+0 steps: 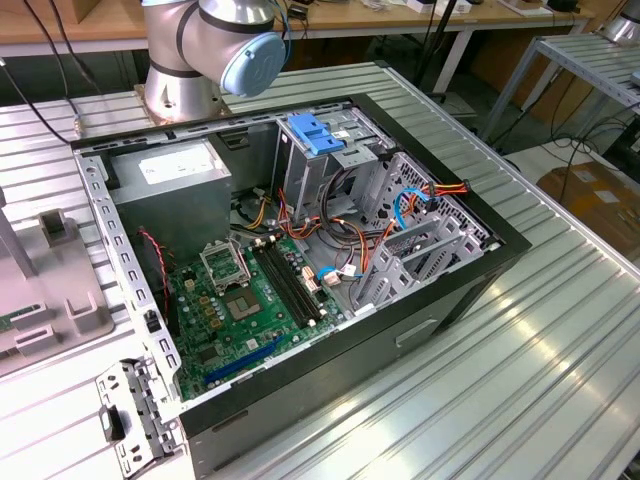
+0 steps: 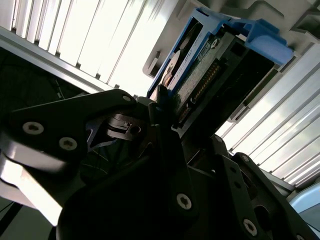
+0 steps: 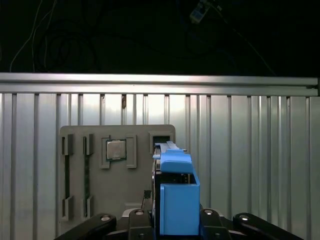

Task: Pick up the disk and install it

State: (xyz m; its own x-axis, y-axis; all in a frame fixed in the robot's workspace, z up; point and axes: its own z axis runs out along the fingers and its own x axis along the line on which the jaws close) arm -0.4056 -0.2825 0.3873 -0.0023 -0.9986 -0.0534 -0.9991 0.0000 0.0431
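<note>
The disk (image 3: 177, 202) stands on edge between my gripper's (image 3: 175, 222) two black fingers (image 3: 141, 217) in the first wrist view. Its blue plastic rail faces the camera. It stands over the slot at one end of a grey holder tray (image 3: 80, 175); whether it still sits in the slot I cannot tell. In the second wrist view the disk (image 2: 197, 80) shows its silver side, connector edge and blue rail, and a black finger (image 2: 161, 100) of the gripper (image 2: 182, 117) presses its edge. The gripper is shut on the disk.
A processor chip (image 3: 116, 149) sits in a pocket of the holder tray. In the exterior view an open computer case (image 1: 470, 290) lies on the ribbed metal table (image 1: 520, 390), with an upright drive cage and its blue latch (image 1: 315, 135), a grey power supply (image 1: 175, 180) and a green motherboard (image 1: 235, 310).
</note>
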